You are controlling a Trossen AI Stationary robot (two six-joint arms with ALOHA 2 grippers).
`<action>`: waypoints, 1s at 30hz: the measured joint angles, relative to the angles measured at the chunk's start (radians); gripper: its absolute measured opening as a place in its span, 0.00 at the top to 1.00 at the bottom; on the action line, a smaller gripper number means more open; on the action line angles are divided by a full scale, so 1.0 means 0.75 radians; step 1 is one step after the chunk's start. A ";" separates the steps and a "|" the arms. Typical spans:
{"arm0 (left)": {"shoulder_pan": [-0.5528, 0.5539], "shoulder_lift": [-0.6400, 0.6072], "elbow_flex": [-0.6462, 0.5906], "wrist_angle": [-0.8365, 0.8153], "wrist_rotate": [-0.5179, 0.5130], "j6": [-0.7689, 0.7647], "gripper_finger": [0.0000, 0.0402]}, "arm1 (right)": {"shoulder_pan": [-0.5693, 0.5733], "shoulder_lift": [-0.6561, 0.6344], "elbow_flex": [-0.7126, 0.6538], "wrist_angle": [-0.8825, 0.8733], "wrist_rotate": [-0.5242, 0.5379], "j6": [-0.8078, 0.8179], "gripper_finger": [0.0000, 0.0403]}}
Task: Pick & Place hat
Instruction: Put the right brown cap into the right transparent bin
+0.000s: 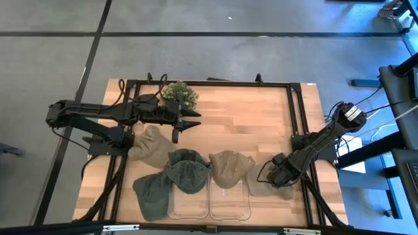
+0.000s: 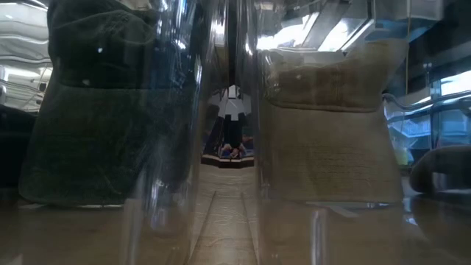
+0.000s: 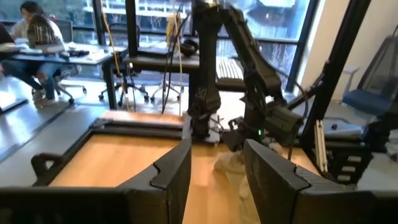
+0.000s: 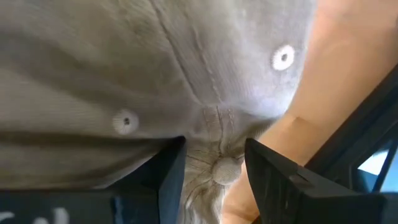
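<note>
While the left gripper (image 1: 191,122) hovers open above the table (image 1: 248,117), the right gripper (image 1: 279,175) works.
Its fingers straddle the tan hat's (image 1: 266,185) crown button.

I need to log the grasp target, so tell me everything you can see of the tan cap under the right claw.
The tan cap is soft khaki cloth with stitched seams, small sewn eyelets and a fabric button on its crown. It lies on the wooden table near the right front corner, rightmost in the row of caps. The right claw is down on it, fingers open either side of the button.
</note>
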 joint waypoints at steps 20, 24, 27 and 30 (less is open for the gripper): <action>0.000 -0.015 0.000 0.166 0.095 -0.020 0.64 | 0.058 -0.028 0.159 -0.173 0.146 0.143 0.58; 0.006 -0.015 0.000 0.166 0.089 0.006 0.64 | 0.148 -0.060 0.155 -0.179 0.186 0.332 0.58; 0.027 -0.015 0.000 0.166 0.087 0.009 0.64 | 0.210 -0.074 0.147 -0.194 0.159 0.445 0.58; 0.050 -0.015 0.000 0.165 0.098 0.009 0.64 | 0.254 -0.072 0.146 -0.228 0.105 0.542 0.58</action>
